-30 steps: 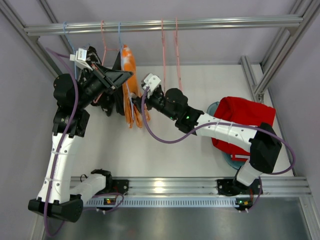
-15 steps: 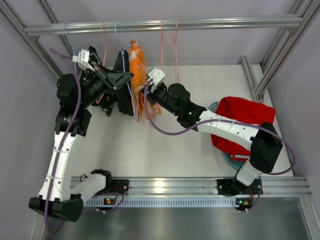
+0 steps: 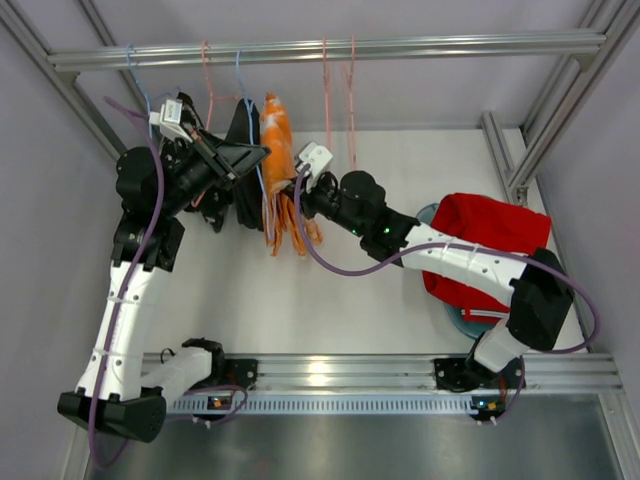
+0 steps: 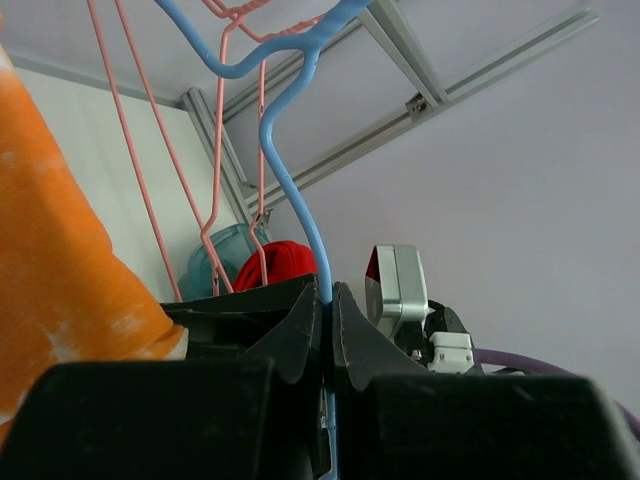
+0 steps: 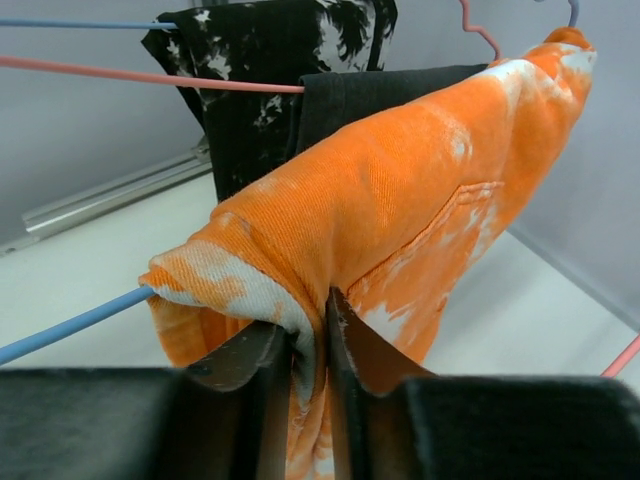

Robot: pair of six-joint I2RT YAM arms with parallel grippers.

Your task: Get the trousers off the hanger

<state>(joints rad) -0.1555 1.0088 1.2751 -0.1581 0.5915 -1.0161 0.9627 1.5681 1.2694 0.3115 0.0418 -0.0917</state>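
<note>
The orange trousers [image 3: 276, 140] with white markings hang over the bar of a blue hanger [image 3: 238, 75] under the top rail. My right gripper [image 3: 292, 196] is shut on a fold of their cloth at the bar end [image 5: 309, 318]; the orange trousers [image 5: 420, 190] fill the right wrist view. My left gripper [image 3: 260, 153] is shut on the blue hanger's wire [image 4: 290, 190], with the gripper [image 4: 328, 302] pinching it between the jaws. A red pair of trousers [image 3: 487, 232] lies heaped at the right.
Black garments [image 5: 265, 70] hang just behind the orange pair. Pink hangers [image 3: 328, 100] dangle from the rail [image 3: 400, 45]. A teal bowl [image 3: 428, 215] sits under the red heap. Frame posts stand at the back corners.
My right gripper went from open to shut on the orange cloth and shifted slightly away from the rail. The orange trousers swung a little to the right. The left gripper kept hold of the hanger.
</note>
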